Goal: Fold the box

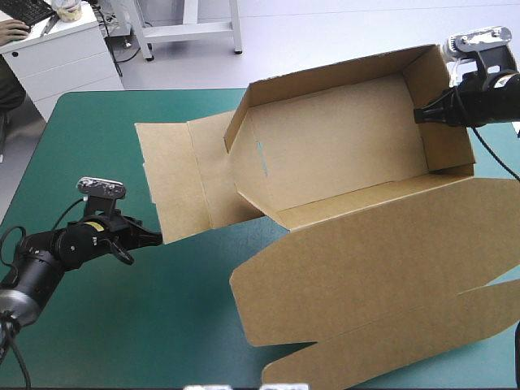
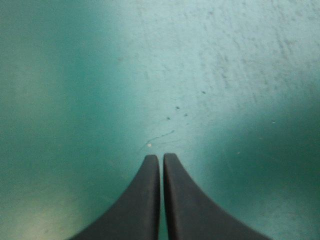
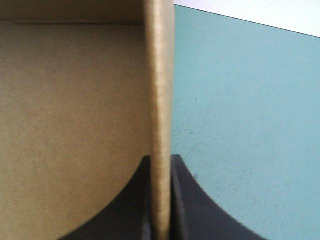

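Observation:
The brown box [image 1: 341, 162] stands in the middle and right of the table as an open tray with raised walls. Its big lid [image 1: 382, 276] lies flat toward the near edge, and a flat flap [image 1: 175, 179] spreads out to the left. My right gripper [image 1: 424, 114] is at the tray's right end wall and is shut on that wall; the right wrist view shows the wall's edge [image 3: 161, 125] pinched between the black fingers [image 3: 182, 200]. My left gripper [image 1: 154, 238] is moving low over the teal-green cover just left of the flat flap, shut on nothing [image 2: 161, 159].
Bare teal-green cover [image 1: 146, 325] stretches along the near left of the table. A white desk [image 1: 57, 49] stands beyond the far left corner. The lid reaches past the table's right and near edges.

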Controlling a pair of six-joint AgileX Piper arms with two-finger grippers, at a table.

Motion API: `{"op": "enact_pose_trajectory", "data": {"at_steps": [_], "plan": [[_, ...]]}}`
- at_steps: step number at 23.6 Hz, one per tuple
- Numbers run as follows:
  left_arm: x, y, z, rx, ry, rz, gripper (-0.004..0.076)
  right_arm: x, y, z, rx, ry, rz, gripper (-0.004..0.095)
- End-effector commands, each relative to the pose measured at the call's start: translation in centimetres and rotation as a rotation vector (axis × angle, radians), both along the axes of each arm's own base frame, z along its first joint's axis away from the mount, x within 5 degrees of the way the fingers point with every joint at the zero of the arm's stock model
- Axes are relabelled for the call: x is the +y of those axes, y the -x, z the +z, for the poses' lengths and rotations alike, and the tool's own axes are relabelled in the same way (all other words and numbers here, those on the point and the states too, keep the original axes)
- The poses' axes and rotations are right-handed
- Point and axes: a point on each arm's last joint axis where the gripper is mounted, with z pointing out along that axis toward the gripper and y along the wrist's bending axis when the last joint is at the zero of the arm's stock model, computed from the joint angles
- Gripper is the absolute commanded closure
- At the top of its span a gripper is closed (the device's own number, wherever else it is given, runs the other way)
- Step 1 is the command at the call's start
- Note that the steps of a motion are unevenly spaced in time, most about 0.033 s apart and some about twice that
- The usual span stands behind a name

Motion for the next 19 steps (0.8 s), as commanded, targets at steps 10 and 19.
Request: {"op": "enact_pose_trajectory", "data": {"at_steps": [10, 19], "plan": [[-3.0, -1.8, 3.4, -0.146, 0.326, -0.173, 0.0706, 0.6, 2.0, 2.1, -0.064, -0.065, 0.026, 0.0928], [-0.1, -0.7, 9.3, -0.251, 0.782, -0.36, 0.0708, 1.4, 1.3, 0.4, -0.034, -0.15, 0.097, 0.0928]]}}
